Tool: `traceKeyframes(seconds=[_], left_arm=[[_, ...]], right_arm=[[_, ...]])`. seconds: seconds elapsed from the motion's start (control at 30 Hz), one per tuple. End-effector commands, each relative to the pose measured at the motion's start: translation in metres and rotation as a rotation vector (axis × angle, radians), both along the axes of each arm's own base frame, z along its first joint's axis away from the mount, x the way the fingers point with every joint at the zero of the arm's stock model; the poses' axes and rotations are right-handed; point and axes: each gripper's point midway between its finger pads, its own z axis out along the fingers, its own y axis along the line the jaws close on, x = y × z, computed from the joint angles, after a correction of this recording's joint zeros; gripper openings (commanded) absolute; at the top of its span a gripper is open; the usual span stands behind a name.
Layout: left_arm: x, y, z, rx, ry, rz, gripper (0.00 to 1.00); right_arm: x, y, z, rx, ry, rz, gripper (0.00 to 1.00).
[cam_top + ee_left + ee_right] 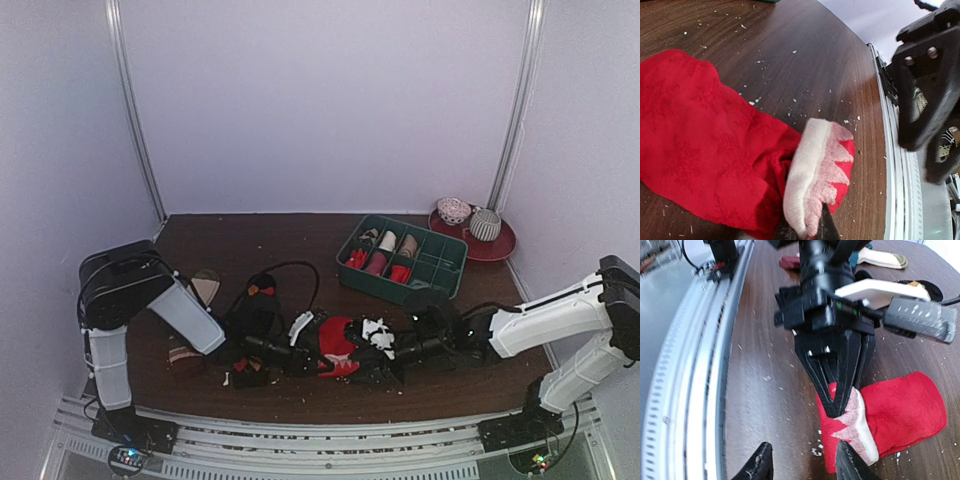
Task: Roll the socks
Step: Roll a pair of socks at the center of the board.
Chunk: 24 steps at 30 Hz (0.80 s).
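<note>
Centrally Placed Sock, Held at the Cuff

One red sock [705,150] lay on the brown table [790,40] near its front edge, between the two arms. Its beige cuff [812,175] stood raised off the surface. The left gripper [840,405] had both fingers pressed together on that cuff, pinching it. The right gripper [805,465] faced it with two fingers spread apart, gripping nothing; one finger stood just beside the cuff. One green tray [385,287] sat well apart, next to one red plate [500,245].
</note>
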Motion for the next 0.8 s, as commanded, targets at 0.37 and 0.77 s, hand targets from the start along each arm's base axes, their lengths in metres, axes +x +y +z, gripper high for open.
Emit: traceKeyframes(seconds=[0.37,0.77], left_arm=[[-0.060,0.077,-0.098,0.411,0.334,0.008,0.00],[-0.043,0.062,-0.062,0.283,0.194,-0.049,0.17]], right_arm=[[0.031,0.006,-0.051,-0.180,-0.202,-0.003,0.45],[0.015,-0.021,-0.115,-0.384,0.055,-0.095,0.13]])
